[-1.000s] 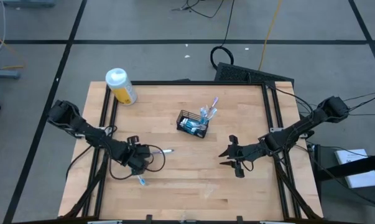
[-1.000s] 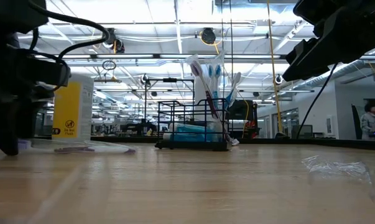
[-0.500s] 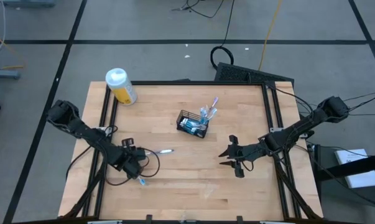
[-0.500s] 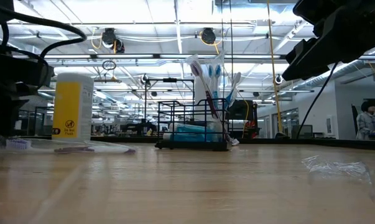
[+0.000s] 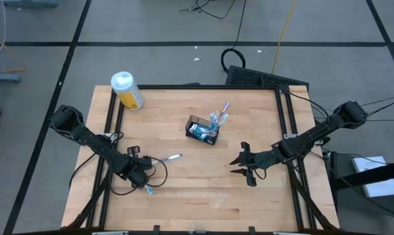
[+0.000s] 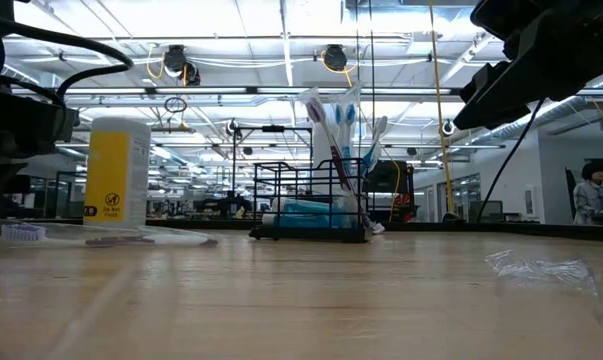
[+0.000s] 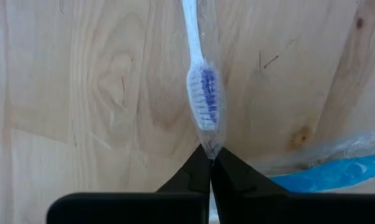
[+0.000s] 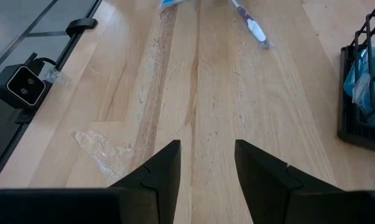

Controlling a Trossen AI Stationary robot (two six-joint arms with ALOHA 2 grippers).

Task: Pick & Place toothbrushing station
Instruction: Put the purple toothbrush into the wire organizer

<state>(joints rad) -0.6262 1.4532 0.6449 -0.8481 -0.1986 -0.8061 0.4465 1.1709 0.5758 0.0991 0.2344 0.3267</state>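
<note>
1. The black wire basket (image 5: 202, 130) is set near the middle of the wooden table (image 5: 249, 111), with white-and-blue toothbrushes (image 5: 219, 115) standing up in it and a teal tube (image 6: 303, 208) lying inside.
2. A loose toothbrush (image 7: 201, 93), sealed in clear wrapping, is seen lying flat on the wood directly ahead of the left gripper's fingertips, its blue bristle head nearest them.
3. The left gripper (image 7: 210, 163) is shown with its fingers pressed together, and the tail of the clear wrapper appears to be pinched between the tips; the brush itself is not clamped.
4. A second blue item in wrapping (image 7: 324, 174) is seen just beside those fingers, to one side.
5. The right gripper (image 8: 207, 155) is held above bare wood with its fingers apart and nothing between them; the basket stands off to one side of it, and a scrap of clear plastic (image 8: 100, 147) lies to the other.
6. A yellow bottle (image 6: 119, 172) with a white cap is stood near the far left corner, well apart from both grippers; dark print is carried on its label, but the words cannot be read.
</note>
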